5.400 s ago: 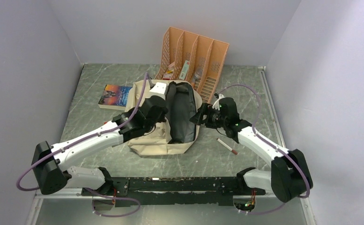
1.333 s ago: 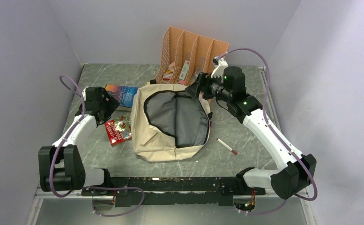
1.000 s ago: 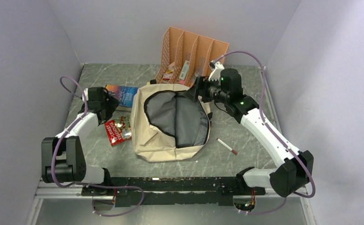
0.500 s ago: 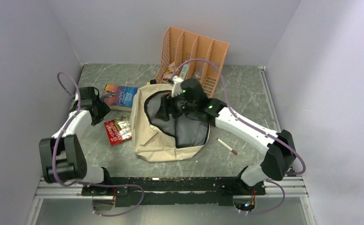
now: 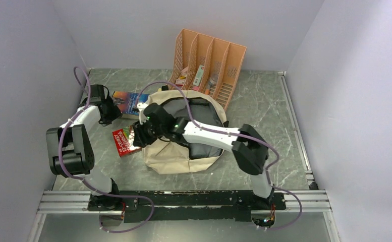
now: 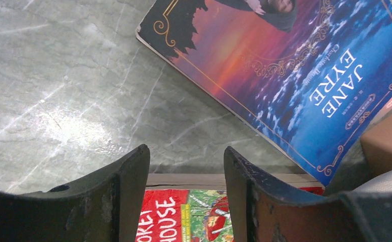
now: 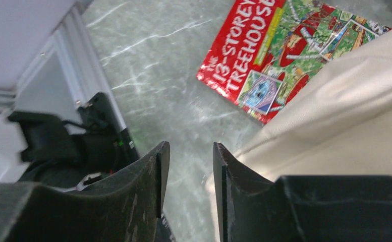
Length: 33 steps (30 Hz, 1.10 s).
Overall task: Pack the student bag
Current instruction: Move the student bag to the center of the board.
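The student bag (image 5: 169,155), beige with a dark grey lining (image 5: 204,108), lies unzipped mid-table. My right arm reaches across it to its left edge. My right gripper (image 5: 135,138) hangs open over bare table beside the bag's beige cloth (image 7: 345,116), nothing between its fingers (image 7: 153,171). A red "13-Storey Treehouse" book (image 5: 122,142) lies flat just left of the bag. My left gripper (image 5: 112,110) is open above the red book's far edge (image 6: 183,217). A blue "Jane Eyre" book (image 6: 304,65) lies just beyond it.
An orange file organizer (image 5: 209,63) with several small items in its slots stands behind the bag. The blue book (image 5: 129,101) lies at the back left. The left arm's base (image 7: 72,146) and the table's near rail show in the right wrist view.
My right arm swung from the bag's right side across to its left side, jaws narrowing. My left gripper crept farther back toward the blue book, jaws widening.
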{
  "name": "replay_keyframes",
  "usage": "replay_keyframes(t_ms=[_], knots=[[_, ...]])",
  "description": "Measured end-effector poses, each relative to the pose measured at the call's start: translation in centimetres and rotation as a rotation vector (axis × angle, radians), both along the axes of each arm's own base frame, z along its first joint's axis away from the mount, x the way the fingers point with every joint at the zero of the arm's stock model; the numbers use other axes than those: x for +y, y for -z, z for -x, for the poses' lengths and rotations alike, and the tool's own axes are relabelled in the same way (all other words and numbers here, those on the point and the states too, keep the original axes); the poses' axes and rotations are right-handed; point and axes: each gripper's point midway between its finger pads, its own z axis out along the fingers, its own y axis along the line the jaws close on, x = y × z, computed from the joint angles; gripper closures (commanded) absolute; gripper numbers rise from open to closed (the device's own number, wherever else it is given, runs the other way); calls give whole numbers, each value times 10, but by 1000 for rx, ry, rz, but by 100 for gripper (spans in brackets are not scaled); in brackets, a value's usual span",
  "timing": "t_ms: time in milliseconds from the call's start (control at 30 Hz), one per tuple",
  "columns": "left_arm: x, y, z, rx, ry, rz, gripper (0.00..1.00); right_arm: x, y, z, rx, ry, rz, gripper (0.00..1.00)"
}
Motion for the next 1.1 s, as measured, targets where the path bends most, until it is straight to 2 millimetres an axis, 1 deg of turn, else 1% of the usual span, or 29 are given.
replay_keyframes(t_ms=[67, 133, 233, 300, 400, 600, 633, 733, 800, 867, 900, 967, 1033, 1100], knots=[[1, 0, 2, 7, 7, -10, 40, 12, 18, -7, 2, 7, 23, 62], [2, 1, 3, 12, 16, -19, 40, 22, 38, -18, -3, 33, 54, 63], [2, 1, 3, 15, 28, -27, 40, 30, 64, -36, -20, 88, 112, 63], [2, 1, 3, 15, 40, -32, 40, 30, 78, -47, -38, 135, 160, 63], [1, 1, 4, 17, 60, -39, 39, 22, 93, -58, -67, 205, 235, 62], [-7, 2, 2, 22, 115, -59, 39, -14, 111, -70, -127, 344, 384, 61], [-9, 2, 2, 23, 125, -61, 39, -21, 112, -70, -131, 360, 394, 61], [-17, 3, 0, 25, 159, -69, 39, -53, 112, -69, -132, 409, 440, 60], [-20, 4, 0, 27, 171, -71, 40, -73, 108, -71, -129, 439, 462, 57], [-21, 4, 0, 28, 179, -73, 40, -84, 100, -74, -128, 453, 461, 55], [-22, 4, 0, 28, 181, -74, 39, -85, 95, -74, -124, 446, 449, 54], [-22, 5, -1, 31, 182, -75, 39, -83, 82, -71, -112, 412, 408, 51], [-22, 6, -2, 34, 183, -74, 40, -73, 67, -66, -95, 369, 343, 47], [-23, 7, -5, 37, 191, -76, 39, -55, 49, -59, -67, 314, 242, 43]])
